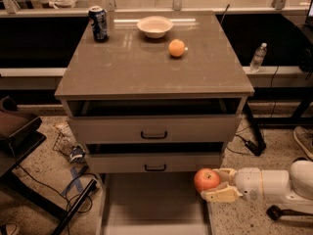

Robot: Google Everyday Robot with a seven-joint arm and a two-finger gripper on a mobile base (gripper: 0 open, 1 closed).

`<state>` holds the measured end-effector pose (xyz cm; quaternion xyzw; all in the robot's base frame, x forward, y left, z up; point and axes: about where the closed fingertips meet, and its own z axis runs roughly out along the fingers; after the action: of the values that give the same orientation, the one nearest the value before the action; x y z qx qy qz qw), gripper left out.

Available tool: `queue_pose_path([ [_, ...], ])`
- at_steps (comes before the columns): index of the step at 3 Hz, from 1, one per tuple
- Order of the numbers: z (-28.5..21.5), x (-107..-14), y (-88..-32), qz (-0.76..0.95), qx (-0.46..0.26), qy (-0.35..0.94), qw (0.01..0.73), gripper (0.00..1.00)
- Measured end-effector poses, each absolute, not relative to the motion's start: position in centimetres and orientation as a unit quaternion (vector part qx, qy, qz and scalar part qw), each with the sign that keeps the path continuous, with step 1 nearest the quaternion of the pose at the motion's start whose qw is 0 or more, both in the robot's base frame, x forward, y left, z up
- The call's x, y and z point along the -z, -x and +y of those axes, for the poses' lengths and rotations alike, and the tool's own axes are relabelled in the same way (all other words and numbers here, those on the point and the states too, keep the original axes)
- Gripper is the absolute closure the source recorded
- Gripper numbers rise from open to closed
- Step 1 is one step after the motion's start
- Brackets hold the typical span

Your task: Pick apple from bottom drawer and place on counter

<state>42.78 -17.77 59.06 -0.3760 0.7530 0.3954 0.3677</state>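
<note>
The red apple (206, 179) is held in my gripper (217, 184), whose pale fingers (219, 195) close around it. The arm reaches in from the lower right. The apple hangs above the right edge of the open bottom drawer (151, 204), a shallow tray with a pale grey floor, just below the middle drawer's front. The counter (146, 67) is the glossy grey-brown top slab well above the gripper.
On the counter stand a blue soda can (99, 24), a white bowl (154, 26) and an orange fruit (176, 48). The two upper drawers (154, 129) sit slightly open. Cables and clutter (68, 148) lie on the floor at left; a water bottle (257, 57) stands at right.
</note>
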Motion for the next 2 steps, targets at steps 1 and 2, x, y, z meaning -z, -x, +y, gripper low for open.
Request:
queue_pose_path([
  [1,-17.8,-59.1,-42.8,0.753,-0.395,0.376,0.368,1.00],
  [2,-17.7,-61.0,-44.0,0.756,-0.390,0.371,0.373,1.00],
])
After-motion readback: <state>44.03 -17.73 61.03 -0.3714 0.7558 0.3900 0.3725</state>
